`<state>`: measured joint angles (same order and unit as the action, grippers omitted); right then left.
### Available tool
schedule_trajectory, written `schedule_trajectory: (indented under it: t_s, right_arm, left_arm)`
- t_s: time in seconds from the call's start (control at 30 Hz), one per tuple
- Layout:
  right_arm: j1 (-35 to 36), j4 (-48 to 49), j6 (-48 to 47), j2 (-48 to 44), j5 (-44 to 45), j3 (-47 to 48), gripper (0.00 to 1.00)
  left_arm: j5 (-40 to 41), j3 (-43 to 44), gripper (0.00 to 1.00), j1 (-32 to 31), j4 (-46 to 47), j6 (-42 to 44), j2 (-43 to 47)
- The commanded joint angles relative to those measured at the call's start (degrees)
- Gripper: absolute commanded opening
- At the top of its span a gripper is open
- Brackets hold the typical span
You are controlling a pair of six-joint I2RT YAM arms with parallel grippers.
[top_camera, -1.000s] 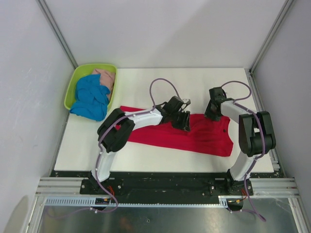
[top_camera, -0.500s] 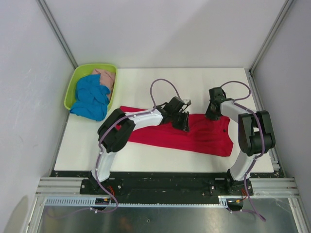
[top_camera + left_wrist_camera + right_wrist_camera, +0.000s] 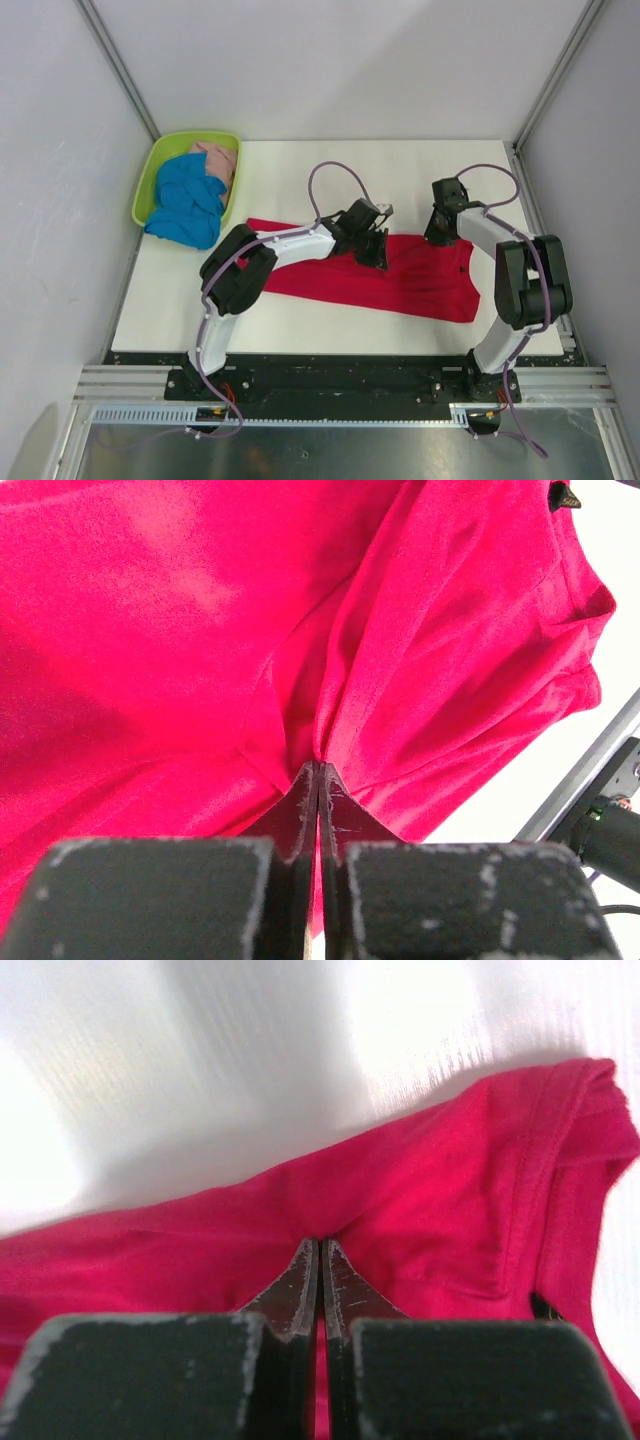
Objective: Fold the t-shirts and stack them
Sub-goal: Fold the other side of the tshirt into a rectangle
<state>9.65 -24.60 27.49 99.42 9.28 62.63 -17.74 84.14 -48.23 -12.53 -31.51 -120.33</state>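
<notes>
Red t-shirt (image 3: 420, 282) lies spread and creased across my worktop (image 3: 300, 180), its cloth pinched in both my jaws. Blue t-shirt (image 3: 188, 205) and pink t-shirt (image 3: 216, 160) sit crumpled in the green basket (image 3: 146, 188).

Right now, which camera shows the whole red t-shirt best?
Top external: the red t-shirt lies spread across the table, mostly in view. Left wrist and right wrist views show only close patches pinched in the left hand and right hand.
</notes>
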Motion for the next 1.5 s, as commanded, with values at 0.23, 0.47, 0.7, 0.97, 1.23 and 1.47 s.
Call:
schedule_trajectory:
  t_s: [0.23,0.47,0.7,0.97,1.23,1.47]
  right_arm:
    - [0.5,-5.8,0.8,-15.3,1.3,-5.1,0.0]
    - [2.0,-8.4,2.1,-20.9,0.7,-8.7,0.0]
    - [6.5,-10.6,5.6,-25.2,1.5,-12.7,0.0]
    - [10.0,-11.5,9.7,-25.2,5.5,-16.7,0.0]
    - [9.8,-9.8,11.4,-22.6,10.2,-17.2,0.0]
    - [9.5,-8.7,11.3,-19.1,12.2,-17.2,0.0]
  left_arm:
    - [1.9,0.3,0.0,0.8,-0.6,1.3,7.0]
    - [2.1,-0.2,0.0,1.6,-2.6,3.4,8.5]
    - [2.6,0.3,0.0,2.6,-6.4,6.9,8.2]
    - [-1.2,2.4,0.0,2.7,-8.1,10.2,4.5]
    - [-4.4,4.3,0.01,2.8,-9.6,12.8,1.3]
    - [-4.5,5.3,0.04,2.7,-10.4,13.6,-0.3]
